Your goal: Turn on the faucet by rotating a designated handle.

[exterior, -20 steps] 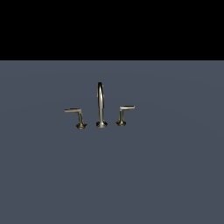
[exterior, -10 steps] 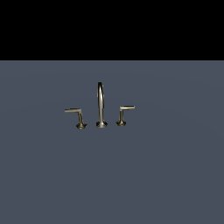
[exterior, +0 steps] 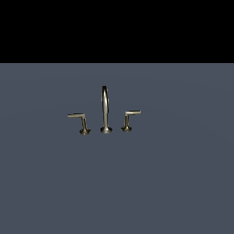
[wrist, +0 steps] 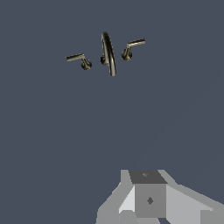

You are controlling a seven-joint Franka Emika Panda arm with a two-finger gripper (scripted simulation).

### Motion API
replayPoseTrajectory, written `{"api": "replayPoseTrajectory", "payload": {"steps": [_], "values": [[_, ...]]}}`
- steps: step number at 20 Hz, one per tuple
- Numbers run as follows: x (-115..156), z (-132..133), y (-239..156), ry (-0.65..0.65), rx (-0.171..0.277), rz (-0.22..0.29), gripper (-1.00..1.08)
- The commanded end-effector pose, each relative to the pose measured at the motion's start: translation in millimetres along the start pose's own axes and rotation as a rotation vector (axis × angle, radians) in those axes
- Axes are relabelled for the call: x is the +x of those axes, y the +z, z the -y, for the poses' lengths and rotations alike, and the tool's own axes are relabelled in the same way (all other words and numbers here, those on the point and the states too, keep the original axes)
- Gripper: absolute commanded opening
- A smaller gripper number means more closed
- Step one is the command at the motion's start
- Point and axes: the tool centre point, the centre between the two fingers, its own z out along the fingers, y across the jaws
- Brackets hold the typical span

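Observation:
The brass-coloured faucet stands on the grey floor, its tall arched spout (exterior: 105, 107) in the middle. The designated handle (exterior: 78, 118), with the longer bar and slanted stem, is on the exterior view's left. The shorter handle (exterior: 130, 116) is on that view's right. The wrist view also shows the spout (wrist: 108, 52), the designated handle (wrist: 78, 58) and the shorter handle (wrist: 132, 45). Only grey parts of my gripper (wrist: 148, 199) show there, well short of the faucet and touching nothing. Its fingertips are in view near the bottom frame edge. The arm does not appear in the exterior view.
A flat dark grey surface (exterior: 173, 183) runs all around the faucet, with a black background behind it. No other objects are in view.

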Motion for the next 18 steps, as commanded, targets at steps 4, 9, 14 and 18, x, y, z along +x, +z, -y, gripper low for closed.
{"api": "replayPoseTrajectory", "payload": {"steps": [4,9,14,18], "values": [[9.6,26.0,28.0,0.106,0.001,0.001,-1.00],[21.5,49.9,54.3,0.205,0.003,0.002,-1.00],[35.9,72.9,80.7,0.304,0.005,0.003,-1.00],[49.0,90.1,101.5,0.383,0.007,0.004,-1.00]]}}
